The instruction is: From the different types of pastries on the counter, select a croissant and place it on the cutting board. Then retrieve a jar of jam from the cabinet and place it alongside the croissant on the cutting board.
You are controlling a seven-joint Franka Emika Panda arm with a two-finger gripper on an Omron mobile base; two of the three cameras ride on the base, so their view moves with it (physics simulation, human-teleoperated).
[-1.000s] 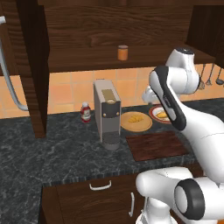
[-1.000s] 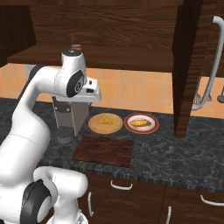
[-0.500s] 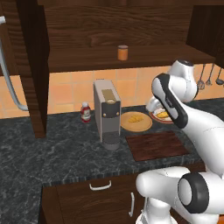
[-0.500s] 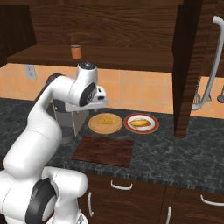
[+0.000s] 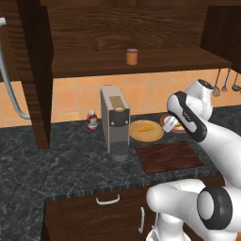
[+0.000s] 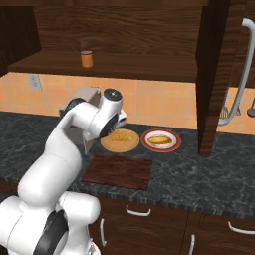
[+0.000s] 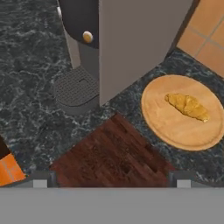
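The arm has swung down from shelf height over the last second and the end effector (image 7: 111,183) now hangs above the tabletop (image 5: 61,164), looking down on the board (image 7: 113,153) and the tan disc (image 7: 183,111). Its fingers have spread a little further and stand released, gripping nothing. I read this as the approach to the first pick: the hand is lining up over the pastries, not yet descending on one.

The croissant (image 7: 188,106) lies alone on the tan disc (image 5: 146,130), a little off its centre and untouched. The disc sits on the tabletop just behind the board and beside the grey coffee machine (image 5: 115,120). Right of the disc, the red-rimmed plate (image 6: 160,140) holds one oval orange-brown pastry (image 6: 159,140), which is not the one wanted. The board (image 5: 169,156) is bare, so neither placing is done.

The jam jar (image 5: 132,56) stands upright on the cabinet (image 5: 122,33) shelf, well above the tabletop and apart from the arm. A red bottle (image 5: 92,121) stands on the tabletop left of the machine.

The next move should likely shift the hand sideways from over the board to over the croissant, then lower; the machine's side stands close to the disc and could catch a finger.
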